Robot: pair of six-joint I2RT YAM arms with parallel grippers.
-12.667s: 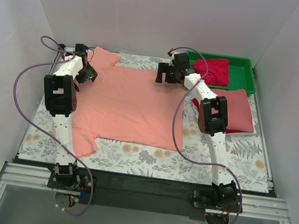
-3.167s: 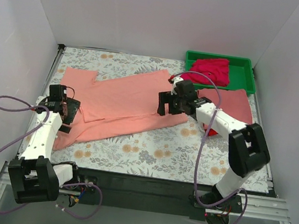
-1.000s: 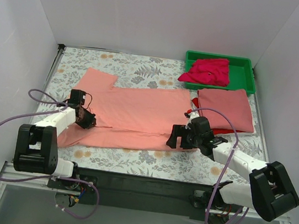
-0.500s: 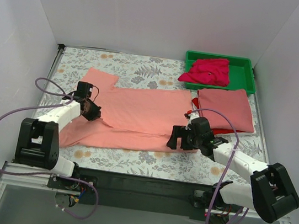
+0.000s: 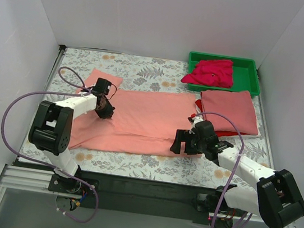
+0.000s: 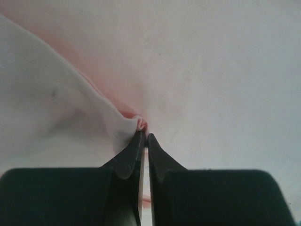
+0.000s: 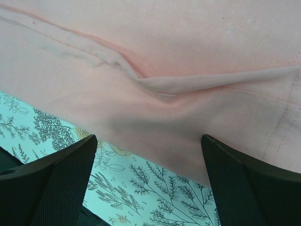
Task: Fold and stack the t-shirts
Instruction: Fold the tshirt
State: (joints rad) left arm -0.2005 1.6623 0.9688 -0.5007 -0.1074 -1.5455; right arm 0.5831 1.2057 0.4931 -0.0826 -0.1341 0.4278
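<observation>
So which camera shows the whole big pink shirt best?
The top camera: nearly all of the pink shirt shows there. The left wrist camera shows only a close-up of it, with a pinch between the left fingers; the right wrist camera only a part of it with a fold and its edge, past the open right fingers.

No readable text, label, brand or number shows in any view.

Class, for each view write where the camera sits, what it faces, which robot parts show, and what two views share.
Top external: above and behind the bases, facing down at the table; both arms, left gripper and right gripper show.
Left wrist: on the left arm, looking along its shut fingers at a pinched fold of the salmon shirt.
Right wrist: on the right arm, looking down between open fingers at the shirt's edge and table.
Shared: all three show the salmon shirt.
</observation>
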